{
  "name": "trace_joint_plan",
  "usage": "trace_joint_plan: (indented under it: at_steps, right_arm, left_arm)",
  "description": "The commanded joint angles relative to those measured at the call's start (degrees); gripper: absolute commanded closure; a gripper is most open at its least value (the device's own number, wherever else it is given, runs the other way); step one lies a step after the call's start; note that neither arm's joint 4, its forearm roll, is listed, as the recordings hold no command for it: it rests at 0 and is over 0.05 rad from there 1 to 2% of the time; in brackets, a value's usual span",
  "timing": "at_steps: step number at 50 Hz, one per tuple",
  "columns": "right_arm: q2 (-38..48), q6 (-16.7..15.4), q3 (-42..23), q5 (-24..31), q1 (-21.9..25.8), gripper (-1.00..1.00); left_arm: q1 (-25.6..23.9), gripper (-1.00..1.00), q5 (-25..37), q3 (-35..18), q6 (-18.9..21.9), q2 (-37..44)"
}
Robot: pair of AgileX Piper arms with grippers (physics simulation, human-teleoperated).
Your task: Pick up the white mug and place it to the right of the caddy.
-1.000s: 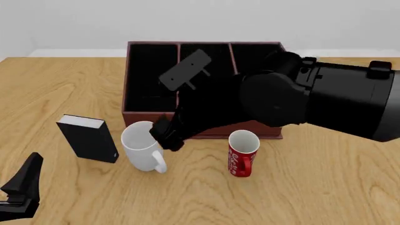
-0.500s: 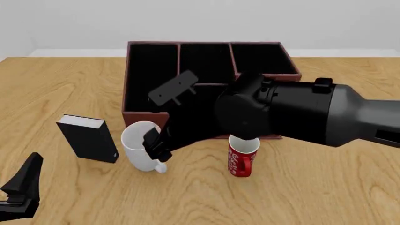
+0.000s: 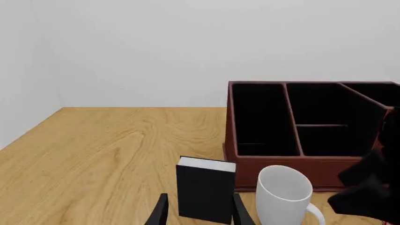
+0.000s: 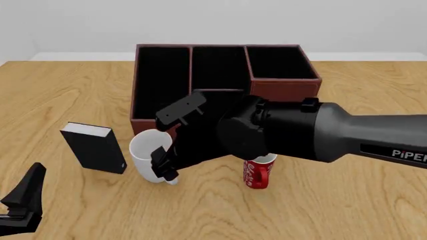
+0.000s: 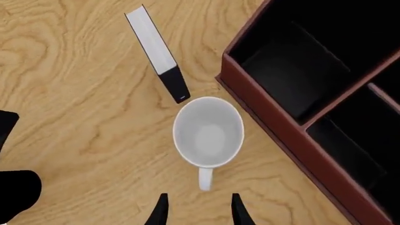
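Glossy white mug [image 4: 148, 155] stands upright just in front of the reddish-brown four-compartment caddy [image 4: 160, 120], right gripper [image 5: 197, 211] hovering over its handle with jaws spread

Glossy white glaze on the white mug [image 5: 208, 133], smooth inside and out. Matt reddish-brown walls on the caddy [image 4: 155, 121], black lining within. Light varnished wood grain across the table [image 4: 333, 205]. Shiny red finish on the red mug [image 4: 256, 174]. Matt black plastic on the right arm [image 4: 293, 132] and a black cover on the small book.
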Motion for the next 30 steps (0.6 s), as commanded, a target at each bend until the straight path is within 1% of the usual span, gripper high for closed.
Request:
trace_joint_plan:
  at_steps: [1, 19, 30]
  right_arm:
    - [1.46, 1.85, 0.84, -1.68, 0.1, -1.0]
    - [3.9, 2.72, 2.44, -4.16, -1.18, -1.0]
    - [6.03, 3.81, 2.05, -5.0, -0.4, -1.0]
  left_arm:
    - [0.0, -1.0, 0.0, 0.0, 0.0, 0.0]
    - [0.0, -1.0, 0.0, 0.0, 0.0, 0.0]
    - [0.0, -1.0, 0.0, 0.0, 0.0, 0.0]
